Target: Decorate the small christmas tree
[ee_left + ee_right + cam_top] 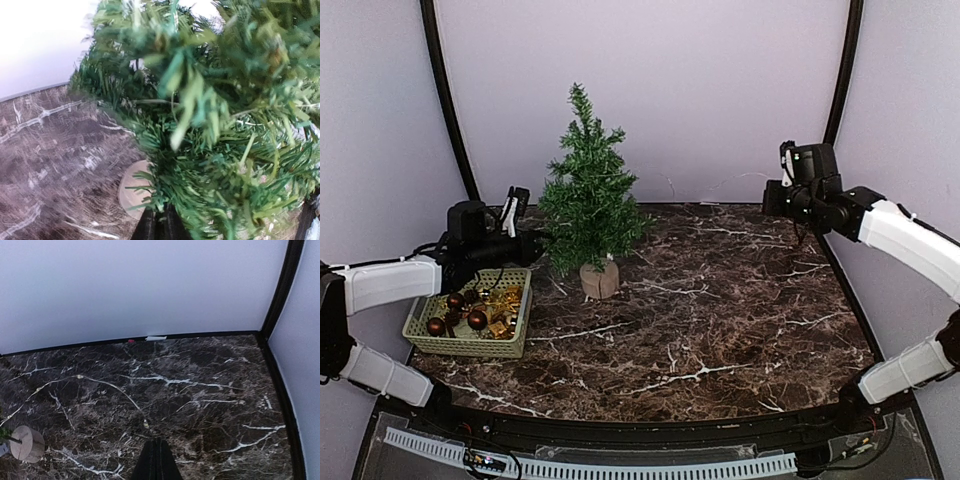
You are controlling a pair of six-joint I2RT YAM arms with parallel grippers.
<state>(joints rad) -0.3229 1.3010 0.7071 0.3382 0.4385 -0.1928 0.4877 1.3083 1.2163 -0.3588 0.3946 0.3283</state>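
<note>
Basket of pale green plastic mesh (470, 347), near left, shows only from above; inside lie at least three dark brown balls (477, 319) and some gold pieces (502, 325). One small christmas tree (588, 195) stands right of it on the dark marble table (720, 320). Left gripper (159, 220) sits among the tree's branches, fingers almost together; I cannot tell whether it holds anything. Right gripper (157, 452), far right, is closed on a thin string of lights.
</note>
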